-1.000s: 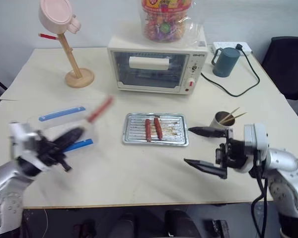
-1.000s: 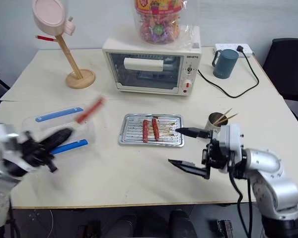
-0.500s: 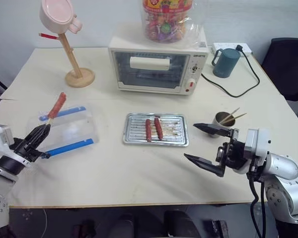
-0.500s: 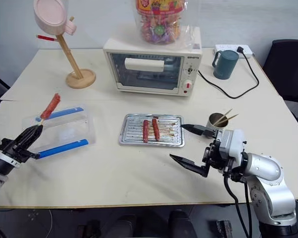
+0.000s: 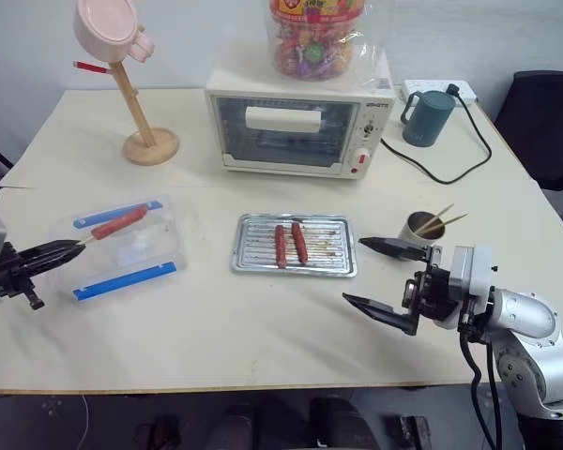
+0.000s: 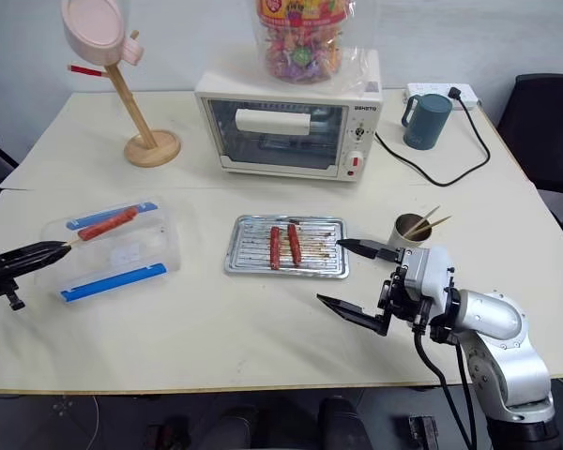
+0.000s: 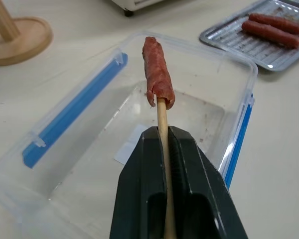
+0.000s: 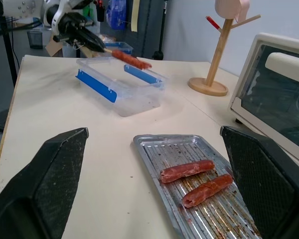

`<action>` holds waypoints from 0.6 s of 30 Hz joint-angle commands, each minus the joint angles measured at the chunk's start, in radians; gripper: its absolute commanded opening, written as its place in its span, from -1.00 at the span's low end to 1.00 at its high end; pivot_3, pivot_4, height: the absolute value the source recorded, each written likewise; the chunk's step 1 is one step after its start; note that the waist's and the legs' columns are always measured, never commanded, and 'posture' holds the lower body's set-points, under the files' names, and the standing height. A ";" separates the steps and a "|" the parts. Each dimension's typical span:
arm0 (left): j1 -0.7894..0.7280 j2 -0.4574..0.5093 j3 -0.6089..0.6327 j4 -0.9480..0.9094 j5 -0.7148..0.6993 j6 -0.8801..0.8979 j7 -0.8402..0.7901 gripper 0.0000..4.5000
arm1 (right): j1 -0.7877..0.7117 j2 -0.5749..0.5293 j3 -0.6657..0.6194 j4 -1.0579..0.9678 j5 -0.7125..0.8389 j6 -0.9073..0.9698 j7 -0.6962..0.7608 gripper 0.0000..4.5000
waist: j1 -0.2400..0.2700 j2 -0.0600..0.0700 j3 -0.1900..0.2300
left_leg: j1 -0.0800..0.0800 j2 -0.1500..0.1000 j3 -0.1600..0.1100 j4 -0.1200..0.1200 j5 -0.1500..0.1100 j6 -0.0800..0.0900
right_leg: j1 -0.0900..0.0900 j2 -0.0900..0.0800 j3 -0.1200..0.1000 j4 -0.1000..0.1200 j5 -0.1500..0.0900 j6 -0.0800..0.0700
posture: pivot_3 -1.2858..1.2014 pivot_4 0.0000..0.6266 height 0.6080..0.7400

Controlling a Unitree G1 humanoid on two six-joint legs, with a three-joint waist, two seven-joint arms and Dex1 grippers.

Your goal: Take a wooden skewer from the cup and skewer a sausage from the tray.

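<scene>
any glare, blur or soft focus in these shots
Left eye view: even light, everything sharp, with glare on the oven door and a sheen on the tray. Left wrist view: the sausage is crisp, while the left end effector is close and slightly soft. Right wrist view: the right end effector's fingers are blurred.

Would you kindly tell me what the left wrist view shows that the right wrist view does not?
Only the left wrist view shows the wooden skewer clamped between the left gripper's fingers. Only the right wrist view shows the pink cup on its stand. Both show the skewered sausage over the clear plastic box, and the tray with two sausages.
</scene>
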State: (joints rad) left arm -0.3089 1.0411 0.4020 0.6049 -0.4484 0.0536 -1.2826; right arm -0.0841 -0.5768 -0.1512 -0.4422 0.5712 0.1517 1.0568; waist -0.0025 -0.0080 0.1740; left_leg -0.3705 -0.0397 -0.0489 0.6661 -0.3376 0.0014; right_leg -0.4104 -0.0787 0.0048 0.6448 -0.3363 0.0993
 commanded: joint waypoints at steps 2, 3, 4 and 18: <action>-0.099 0.013 -0.023 0.110 0.028 -0.069 -0.070 -0.75 | 0.002 -0.014 -0.005 -0.026 0.008 -0.017 -0.008 1.00 | 0.000 0.000 0.000 | 0.000 0.000 0.000 0.000 0.000 0.000 | 0.000 0.000 0.000 0.002 0.000 0.000 | 0.03 -0.52 1.00; -0.111 0.011 -0.022 0.119 0.023 -0.059 -0.078 -0.66 | 0.003 -0.015 -0.006 -0.027 0.008 -0.017 -0.008 1.00 | -0.002 0.000 0.000 | 0.000 0.000 0.000 0.000 0.000 0.000 | 0.000 0.000 0.000 0.003 0.000 0.000 | 0.03 -0.52 1.00; -0.120 0.010 -0.020 0.127 0.026 -0.080 -0.078 -0.56 | 0.004 -0.016 -0.007 -0.027 0.008 -0.017 -0.008 1.00 | -0.004 0.000 0.000 | 0.000 0.000 0.000 0.000 0.000 0.000 | 0.000 0.000 0.000 0.003 0.000 0.000 | 0.03 -0.52 1.00; 0.349 -0.176 -0.048 -0.764 -0.051 -0.059 -0.024 -0.04 | -0.013 -0.098 0.010 0.073 0.011 -0.029 0.115 1.00 | -0.006 0.000 0.000 | 0.000 0.001 0.001 0.000 -0.001 0.001 | 0.001 0.000 0.002 0.001 0.000 0.001 | 0.03 -0.52 1.00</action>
State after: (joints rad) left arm -0.0307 0.8977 0.3693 -0.0532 -0.5335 0.0481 -1.3370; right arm -0.0953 -0.6618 -0.1416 -0.3756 0.5774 0.1516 1.1447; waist -0.0086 -0.0079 0.1742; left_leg -0.3701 -0.0386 -0.0477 0.6663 -0.3382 0.0027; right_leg -0.4097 -0.0789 0.0067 0.6444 -0.3360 0.0998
